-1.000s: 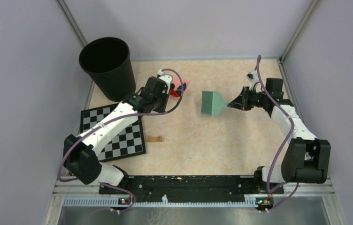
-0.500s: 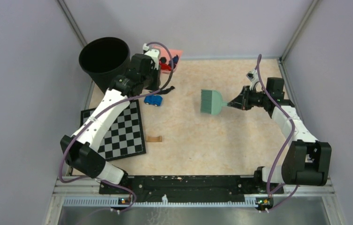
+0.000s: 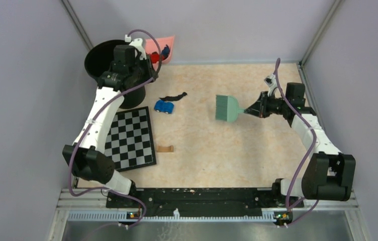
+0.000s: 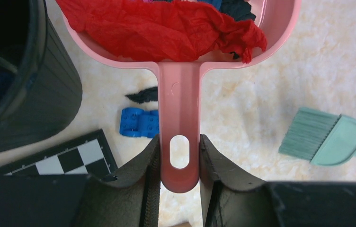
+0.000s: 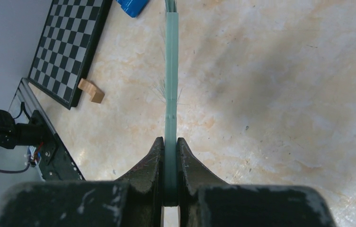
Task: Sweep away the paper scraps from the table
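Note:
My left gripper (image 3: 145,61) (image 4: 180,142) is shut on the handle of a pink dustpan (image 3: 158,45) (image 4: 179,94). It holds the pan up in the air beside the black bin (image 3: 101,57). Red and dark blue paper scraps (image 4: 166,28) (image 3: 160,53) fill the pan. One black paper scrap (image 3: 173,95) (image 4: 144,95) lies on the table (image 3: 217,155), next to a blue toy car (image 3: 164,106). At mid-right, my right gripper (image 3: 251,111) (image 5: 170,142) is shut on the handle of a green brush (image 3: 226,109) (image 5: 171,71), seen edge-on in the right wrist view.
A chequered board (image 3: 129,140) lies at the left of the table. A small wooden block (image 3: 165,148) sits just to its right. The bin (image 4: 20,85) stands in the back left corner against the frame post. Grey walls close in three sides.
My left arm has lifted the loaded dustpan off the table and swung it back and left towards the bin, which has uncovered the toy car and the black scrap. My right arm has stayed put.

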Controlling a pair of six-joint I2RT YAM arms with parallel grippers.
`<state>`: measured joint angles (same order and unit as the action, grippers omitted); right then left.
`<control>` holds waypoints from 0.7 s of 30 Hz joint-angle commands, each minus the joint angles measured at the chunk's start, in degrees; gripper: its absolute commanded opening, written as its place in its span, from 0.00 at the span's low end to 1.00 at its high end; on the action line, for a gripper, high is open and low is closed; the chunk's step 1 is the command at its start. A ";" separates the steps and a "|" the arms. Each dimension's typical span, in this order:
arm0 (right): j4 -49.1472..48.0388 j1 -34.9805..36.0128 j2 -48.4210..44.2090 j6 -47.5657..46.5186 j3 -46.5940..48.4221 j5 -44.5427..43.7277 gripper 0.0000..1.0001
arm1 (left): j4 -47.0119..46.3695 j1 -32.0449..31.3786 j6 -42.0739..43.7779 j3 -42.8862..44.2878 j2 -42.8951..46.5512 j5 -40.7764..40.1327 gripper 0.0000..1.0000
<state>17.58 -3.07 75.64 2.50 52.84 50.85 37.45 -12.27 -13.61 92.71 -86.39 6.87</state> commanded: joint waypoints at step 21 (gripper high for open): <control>0.53 -0.01 -0.73 -5.01 0.99 -0.13 0.00 | -56.22 21.99 -50.21 -19.27 5.06 31.93 0.00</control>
<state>19.29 -3.07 75.35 -0.73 52.84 50.19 1.04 8.58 -49.58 76.97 -85.54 33.80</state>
